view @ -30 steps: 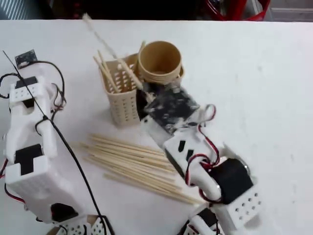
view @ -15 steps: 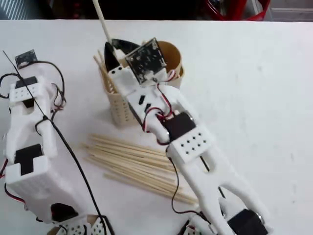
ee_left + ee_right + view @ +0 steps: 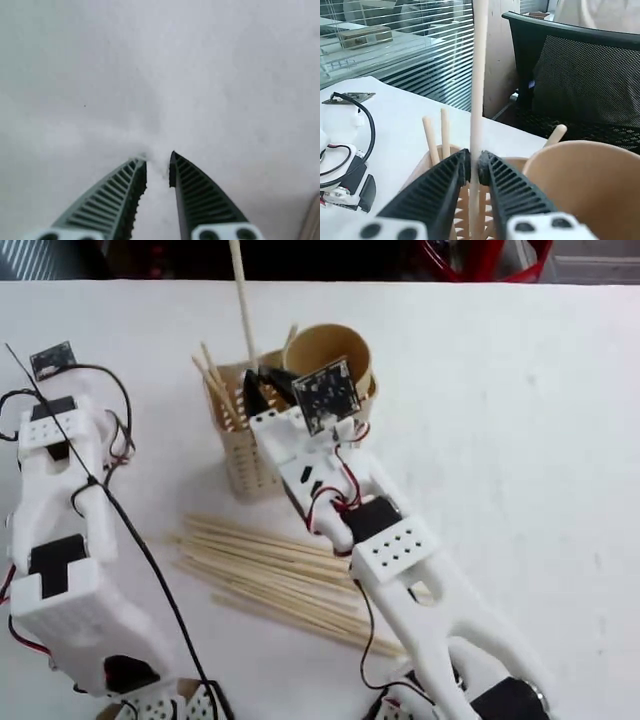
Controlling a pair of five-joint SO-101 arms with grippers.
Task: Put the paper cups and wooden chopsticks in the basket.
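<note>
Right gripper (image 3: pixel 262 392) clamped on one long pale wooden chopstick (image 3: pixel 243 310) over the cream perforated plastic basket (image 3: pixel 245 455)
High view: the chopstick stands nearly upright, lower end at the basket's mouth, where a few more sticks (image 3: pixel 215 380) lean; stacked tan paper cups (image 3: pixel 335 355) sit inside the basket, in its right part; a loose pile of wooden chopsticks (image 3: pixel 280 575) lies nearby; left wrist view: the left gripper (image 3: pixel 157 162) hangs over bare counter, jaws slightly apart, holding nothing; right wrist view: black ribbed jaws pressed against the stick
</note>
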